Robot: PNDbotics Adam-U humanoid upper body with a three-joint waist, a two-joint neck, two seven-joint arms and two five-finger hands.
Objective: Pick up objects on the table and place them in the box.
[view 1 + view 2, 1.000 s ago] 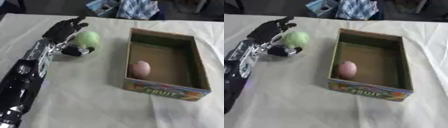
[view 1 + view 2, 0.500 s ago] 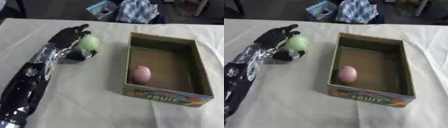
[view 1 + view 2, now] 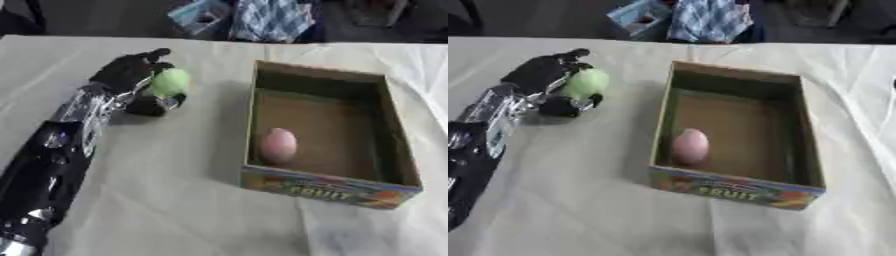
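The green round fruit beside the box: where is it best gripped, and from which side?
Probably across its round middle, from its left, away from the box. The green fruit is smooth, without a handle, and the left hand already cups it there.

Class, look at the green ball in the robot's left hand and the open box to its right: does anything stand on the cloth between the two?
Nothing visible does. The left hand is curled round the green ball, and only bare tablecloth lies between it and the box. The near wall must be cleared; a pink egg-shaped thing already lies inside.
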